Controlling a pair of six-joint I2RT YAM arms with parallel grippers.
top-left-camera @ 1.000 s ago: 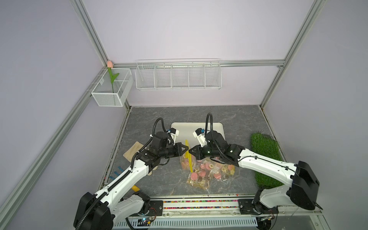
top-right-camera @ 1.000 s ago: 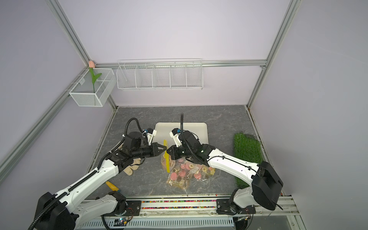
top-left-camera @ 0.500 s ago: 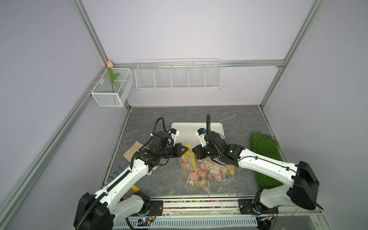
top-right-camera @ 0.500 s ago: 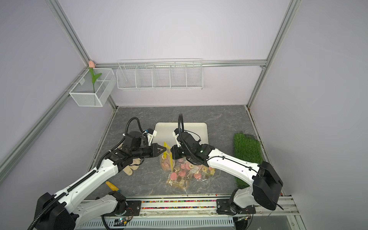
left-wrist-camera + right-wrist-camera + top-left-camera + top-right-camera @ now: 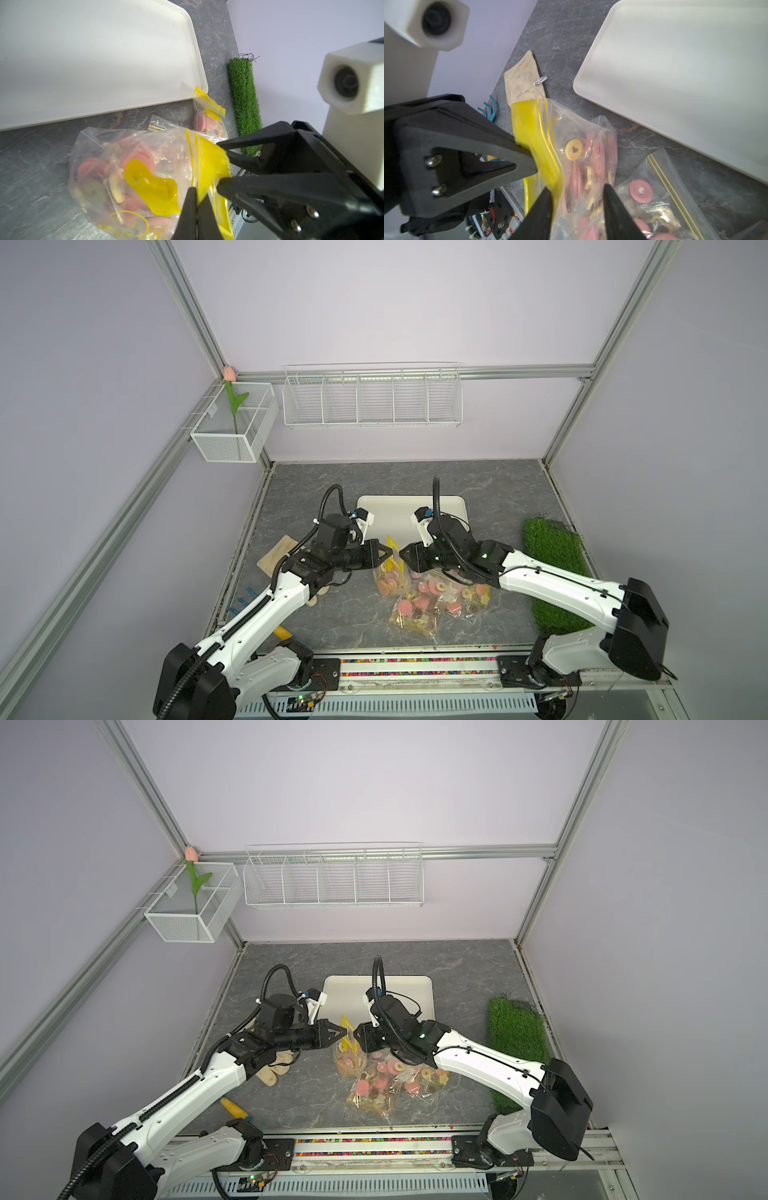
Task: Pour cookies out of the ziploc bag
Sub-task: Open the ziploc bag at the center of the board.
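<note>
Opening step, I'd say: mid-frame in a top view the left claw [image 5: 386, 553] pinches the bag [image 5: 388, 583] by its yellow lip. The right claw [image 5: 576, 188] gapes astride it and must bite the opposite lip, then pull.

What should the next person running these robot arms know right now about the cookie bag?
Left gripper: shut on the ziploc bag at its yellow top strip.
Right gripper: open, jaws either side of that strip.
Cookies: all inside the bag, beside the white tray; other filled bags lie nearby.
Done: bag's top lifted.
Left: pull the top apart, pour the cookies out.
</note>
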